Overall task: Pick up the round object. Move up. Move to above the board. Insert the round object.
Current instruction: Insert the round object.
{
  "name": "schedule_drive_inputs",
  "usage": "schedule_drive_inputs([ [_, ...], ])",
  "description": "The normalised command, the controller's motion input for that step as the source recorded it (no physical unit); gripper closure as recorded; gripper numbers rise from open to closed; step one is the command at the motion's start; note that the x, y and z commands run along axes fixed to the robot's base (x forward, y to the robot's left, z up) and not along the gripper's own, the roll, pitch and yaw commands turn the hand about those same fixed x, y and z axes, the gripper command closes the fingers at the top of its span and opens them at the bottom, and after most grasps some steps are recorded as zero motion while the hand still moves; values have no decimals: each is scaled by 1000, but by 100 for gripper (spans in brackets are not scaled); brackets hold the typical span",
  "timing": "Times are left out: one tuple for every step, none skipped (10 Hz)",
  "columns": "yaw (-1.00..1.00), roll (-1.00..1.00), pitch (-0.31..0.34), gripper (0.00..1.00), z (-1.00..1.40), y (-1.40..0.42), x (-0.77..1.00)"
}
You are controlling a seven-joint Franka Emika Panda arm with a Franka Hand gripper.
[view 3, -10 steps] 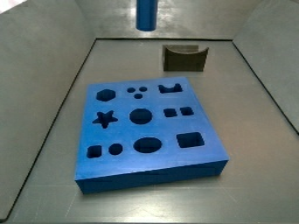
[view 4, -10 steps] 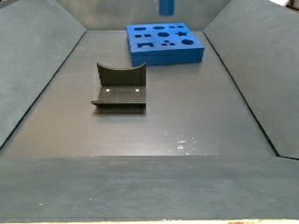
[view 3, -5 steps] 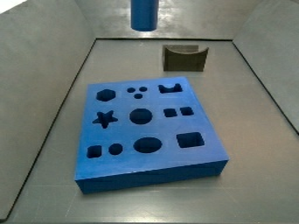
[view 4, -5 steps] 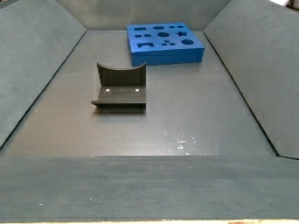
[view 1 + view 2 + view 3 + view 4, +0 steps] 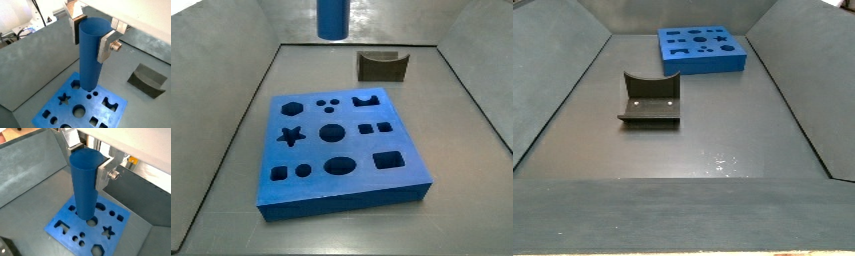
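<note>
Blue and slim, the round object (image 5: 91, 55) hangs upright between the gripper's (image 5: 90, 31) silver fingers (image 5: 105, 47), which clamp its upper end, high over the board (image 5: 63, 224). The step in hand looks like positioning above the board; next, the peg's tip likely needs centring over a round hole before lowering.

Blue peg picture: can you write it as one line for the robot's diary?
gripper: shut on round object | held upright, high above board | not inserted | arch block: on floor, apart
</note>
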Motion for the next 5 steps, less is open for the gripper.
schedule_drive_inputs([
  [89,-169,-66,100,-1000,-291,826],
  [86,-146,-80,100,-1000,-263,803],
  [97,-3,-94,100,-1000,-331,714],
  [206,63,-146,100,-800,-286,343],
  [66,14,0,100,0,-71,0],
])
